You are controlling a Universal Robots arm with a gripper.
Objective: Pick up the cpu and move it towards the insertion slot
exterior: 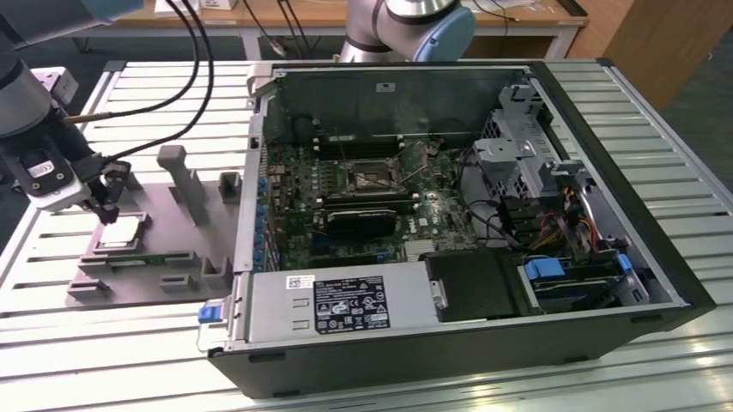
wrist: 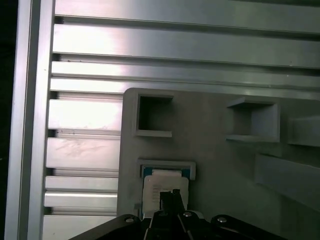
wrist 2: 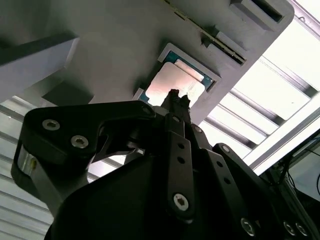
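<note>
the tool hangs over the grey holder that lies on the slatted metal desk, on the exterior view's left of the open computer case. its tips point down at the cpu, which sits flat in a shallow square pocket of the holder. whether the tips touch the cpu cannot be told.

in both wrist views the tool is clenched. its two dark fingertips are drawn together with nothing between them, over the middle of the cpu. the cpu shows a pale silvery top, with a thin blue-green edge along the side away from the tool. the rim of the holder frames it. other square pockets of the holder lie beyond the cpu in the first wrist view, and past them run the bright slats of the desk.

the insertion slot, a dark square with a thin metal frame, lies on the green board inside the case, well apart from the cpu and the tool. black cables hang down towards the tool from above.
</note>
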